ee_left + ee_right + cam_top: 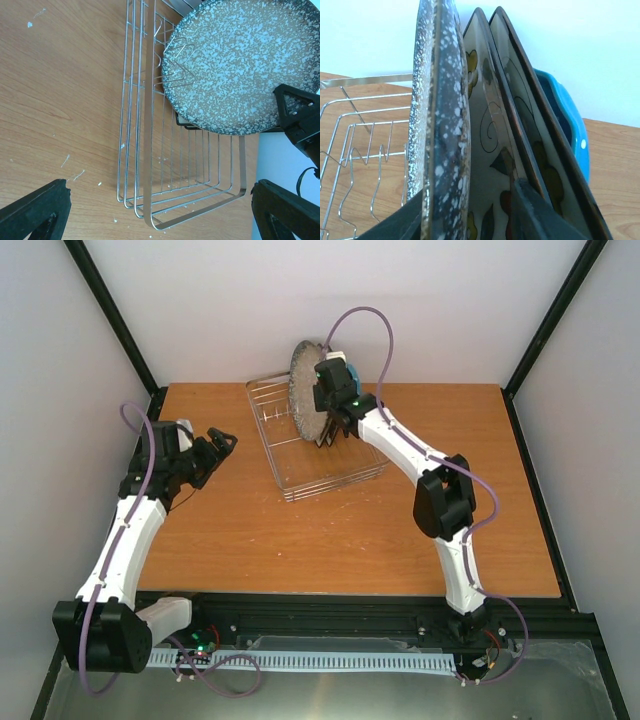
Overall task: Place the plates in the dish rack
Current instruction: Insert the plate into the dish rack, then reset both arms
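grey speckled plate [442, 125]: we see it standing on edge in the dish rack [300, 478]. It is the outermost of a row of four, and its face is turned toward the unfilled tines [177, 67].
neighbours: two square cream plates [485, 100] lean just behind it, then the blue scalloped plate [572, 140]. All four are in the rack, so we judge the loading close to done.
seating: we cannot see whether the grey plate's lower rim sits between tines.
right end effector [467, 200]: its jaws stand narrowly apart astride the grey plate's rim. One finger is in the slot between that plate and the first cream one, and a gap shows beside the rim. We judge that it grips nothing firmly.
risk, tipping: if the rim is not seated, we expect the plate to fall flat toward the open side once nothing steadies it.
risk, snagging: a finger drawn out askew can drag the grey rim or knock the cream plate, and the whole row can then topple.
risk, rack shift: we judge the wire basket light, so a sideways pull can slide it across the counter [300, 555].
left end effector [225, 438]: its jaws are at their widest and hold nothing. It hovers over the counter to the left of the rack, well apart from the plates, and we judge it too far away to catch a fall.
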You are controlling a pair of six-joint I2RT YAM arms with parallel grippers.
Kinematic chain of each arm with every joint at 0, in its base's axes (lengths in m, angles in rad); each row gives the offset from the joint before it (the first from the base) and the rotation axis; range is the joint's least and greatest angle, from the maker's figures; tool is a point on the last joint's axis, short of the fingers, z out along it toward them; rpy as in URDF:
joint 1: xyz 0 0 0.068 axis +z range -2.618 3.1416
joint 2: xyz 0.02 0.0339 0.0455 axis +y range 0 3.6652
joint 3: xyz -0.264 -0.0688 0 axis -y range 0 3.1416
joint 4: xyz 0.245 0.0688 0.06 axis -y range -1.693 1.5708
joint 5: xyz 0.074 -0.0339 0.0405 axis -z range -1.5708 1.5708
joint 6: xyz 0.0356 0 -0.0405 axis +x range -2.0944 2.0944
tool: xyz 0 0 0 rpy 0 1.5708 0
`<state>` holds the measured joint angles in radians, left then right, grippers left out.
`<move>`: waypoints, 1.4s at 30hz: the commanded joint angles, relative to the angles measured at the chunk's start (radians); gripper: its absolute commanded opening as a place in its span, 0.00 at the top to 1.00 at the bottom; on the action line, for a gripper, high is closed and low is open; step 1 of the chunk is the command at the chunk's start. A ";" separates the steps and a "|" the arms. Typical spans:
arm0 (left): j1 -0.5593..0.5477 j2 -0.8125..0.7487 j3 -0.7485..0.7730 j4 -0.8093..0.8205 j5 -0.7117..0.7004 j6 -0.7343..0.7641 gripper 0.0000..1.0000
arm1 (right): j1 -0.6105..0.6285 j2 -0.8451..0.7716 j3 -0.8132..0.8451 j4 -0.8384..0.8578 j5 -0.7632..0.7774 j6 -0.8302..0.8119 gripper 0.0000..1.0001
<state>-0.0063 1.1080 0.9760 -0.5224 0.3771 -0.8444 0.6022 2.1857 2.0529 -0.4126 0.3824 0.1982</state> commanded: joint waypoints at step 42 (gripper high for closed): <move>0.010 -0.025 0.144 -0.051 -0.069 0.230 0.00 | 0.109 -0.884 -0.557 -0.133 0.307 -0.132 0.00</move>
<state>-0.0055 1.0798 1.0473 -0.5423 0.3882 -0.7071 0.7094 1.3663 1.5108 -0.4526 0.5720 0.1276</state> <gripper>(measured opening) 0.997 0.996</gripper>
